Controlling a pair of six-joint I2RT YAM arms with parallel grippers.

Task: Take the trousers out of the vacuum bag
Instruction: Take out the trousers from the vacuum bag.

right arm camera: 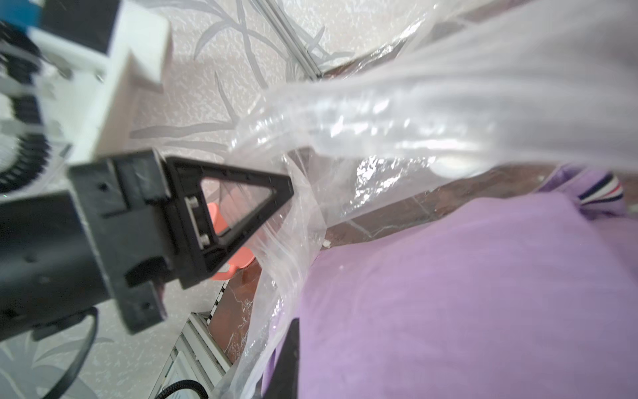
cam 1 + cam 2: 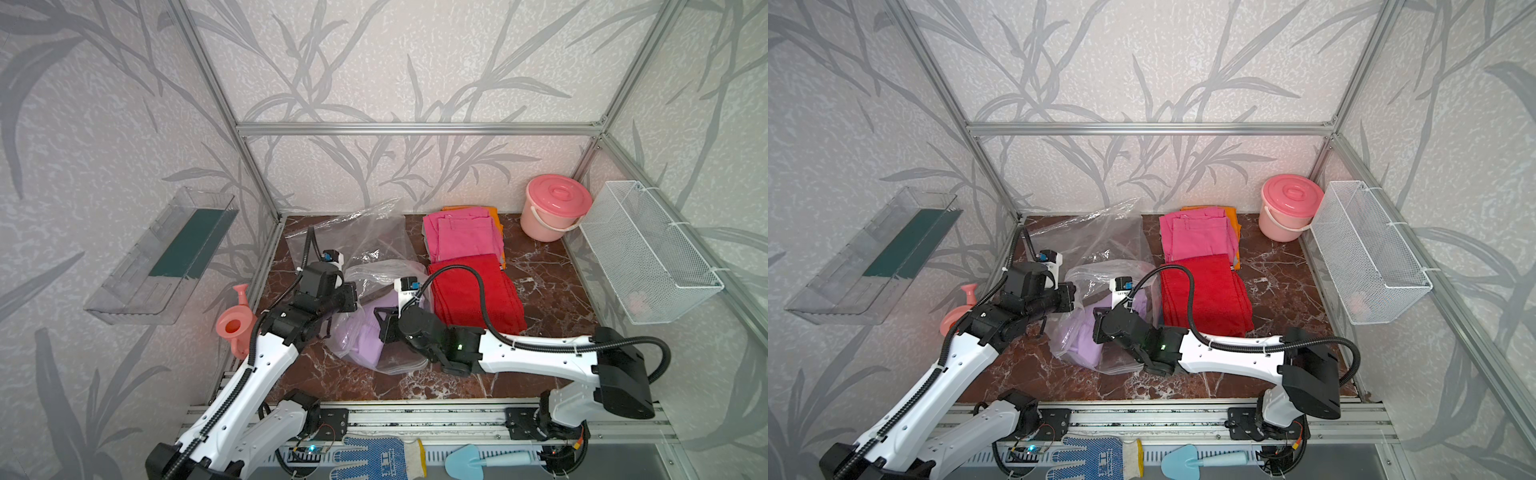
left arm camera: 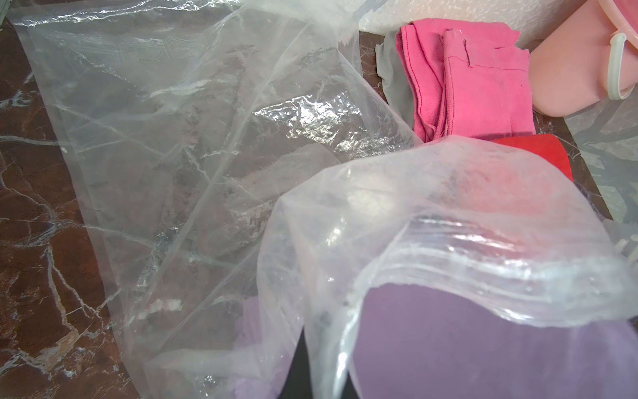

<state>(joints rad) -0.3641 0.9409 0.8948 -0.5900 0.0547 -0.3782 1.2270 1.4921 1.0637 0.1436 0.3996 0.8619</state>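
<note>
The left gripper (image 1: 284,184) is pinched closed on the rim of the vacuum bag (image 3: 207,138), a thin, slippery film that crumples. Inside it, right against the right gripper (image 2: 381,323), lie the lilac trousers (image 1: 466,293), soft, light and floppy. Its jaws, nearly closed, seem to nip a fold, which is the best hold.

We mark a lidded pink bucket (image 2: 555,208) beside a white wire basket (image 2: 648,253), a clear wall tray (image 2: 162,257), a pink watering can (image 2: 235,326) (partly hidden), a dotted glove (image 2: 374,457) and a blue trowel (image 2: 478,459).
</note>
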